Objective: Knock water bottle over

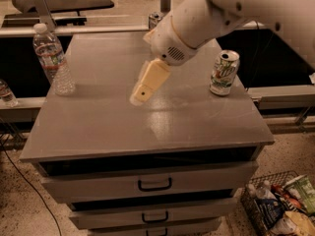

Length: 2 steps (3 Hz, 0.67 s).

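The water bottle point(51, 59) is clear ribbed plastic with a white cap and a red, white and green label. It stands upright at the left edge of the grey cabinet top point(108, 122). My gripper point(141, 93) has cream fingers pointing down-left over the middle of the top, well to the right of the bottle and apart from it. It holds nothing that I can see.
A green-and-white soda can point(224, 73) stands at the right side of the top. A blue-and-silver can point(155, 19) stands at the back, partly behind my arm. Drawers point(155, 184) lie below. A wire basket of packets point(280, 208) sits on the floor at the right.
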Available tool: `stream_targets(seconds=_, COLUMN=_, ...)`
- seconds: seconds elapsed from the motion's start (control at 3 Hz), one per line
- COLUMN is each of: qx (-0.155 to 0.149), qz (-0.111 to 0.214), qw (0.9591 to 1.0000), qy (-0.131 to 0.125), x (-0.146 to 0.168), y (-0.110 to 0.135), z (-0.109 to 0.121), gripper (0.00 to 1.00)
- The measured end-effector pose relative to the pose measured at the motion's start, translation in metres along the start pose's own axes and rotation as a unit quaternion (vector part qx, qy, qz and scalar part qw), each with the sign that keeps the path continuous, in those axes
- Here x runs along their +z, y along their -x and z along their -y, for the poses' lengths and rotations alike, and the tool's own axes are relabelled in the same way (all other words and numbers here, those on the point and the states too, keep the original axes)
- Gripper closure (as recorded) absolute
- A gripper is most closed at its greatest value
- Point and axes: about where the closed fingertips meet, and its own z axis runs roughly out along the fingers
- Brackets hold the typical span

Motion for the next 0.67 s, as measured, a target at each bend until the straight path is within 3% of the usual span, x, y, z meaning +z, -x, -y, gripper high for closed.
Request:
stream_targets(seconds=0.33, qx=-0.007, qz=0.058, qw=0.9983, qy=0.008, x=0.048, y=0.029, z=0.018, gripper=0.0)
stream_targets(seconds=0.67, qx=-0.009, qz=0.111, qw=0.9934, qy=0.027, x=0.09, y=0.059, z=0.028, gripper=0.0)
